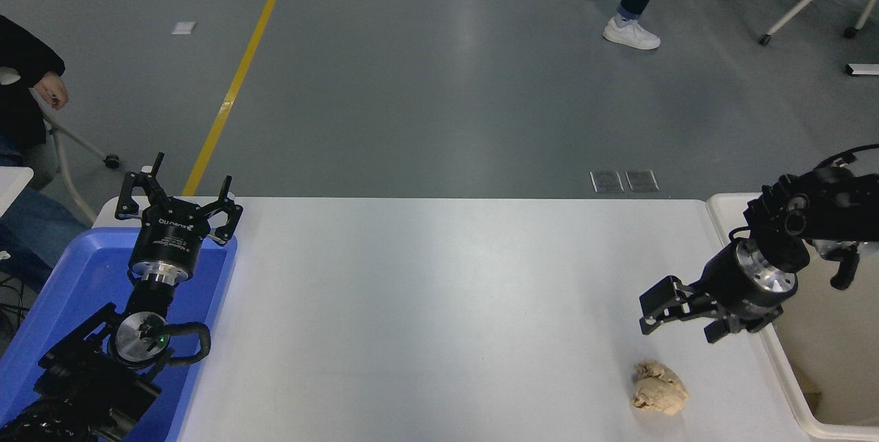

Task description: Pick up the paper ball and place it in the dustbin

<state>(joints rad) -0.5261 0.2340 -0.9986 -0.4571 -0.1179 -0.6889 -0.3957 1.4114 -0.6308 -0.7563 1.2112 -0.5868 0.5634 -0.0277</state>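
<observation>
Crumpled tan-beige paper ball (660, 388), lumpy and creased, resting on the white tabletop (426, 305) in the lower right of the frame, untouched and loose. Cream-white dustbin (783, 366) just beside it at the right edge, thick rounded rim, deep smooth walls, partly cut off.
</observation>
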